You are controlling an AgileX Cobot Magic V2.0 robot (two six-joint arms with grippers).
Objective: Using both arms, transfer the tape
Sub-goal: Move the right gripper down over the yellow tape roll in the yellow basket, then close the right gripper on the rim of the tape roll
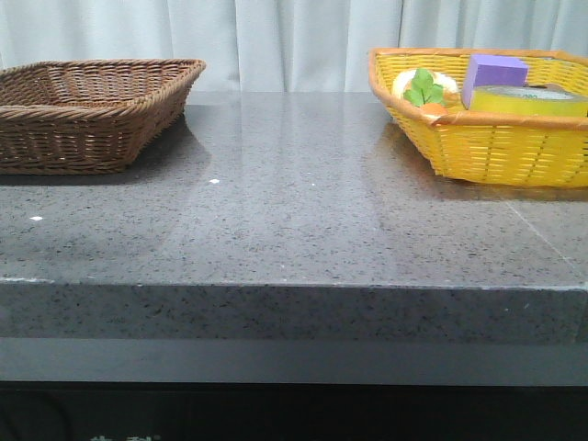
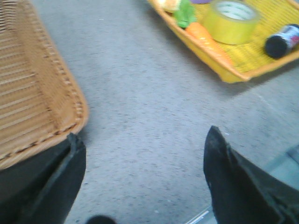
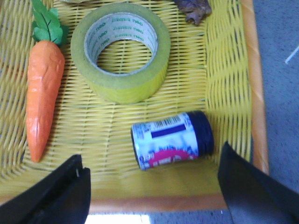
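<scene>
The tape [image 3: 120,56] is a wide yellow roll lying flat in the yellow basket [image 3: 229,70]; it also shows as the tape [image 1: 528,99] in the front view and the tape [image 2: 231,21] in the left wrist view. My right gripper [image 3: 152,179] hovers open over the basket's rim, apart from the roll, nothing between its fingers. My left gripper [image 2: 145,154] stands open over bare table between the two baskets. Neither arm shows in the front view.
In the yellow basket [image 1: 496,147] lie a toy carrot [image 3: 42,95], a small labelled jar [image 3: 172,140] on its side and a purple block [image 1: 494,75]. A brown wicker basket [image 1: 87,110] stands at the back left. The grey stone table [image 1: 294,211] spans between them.
</scene>
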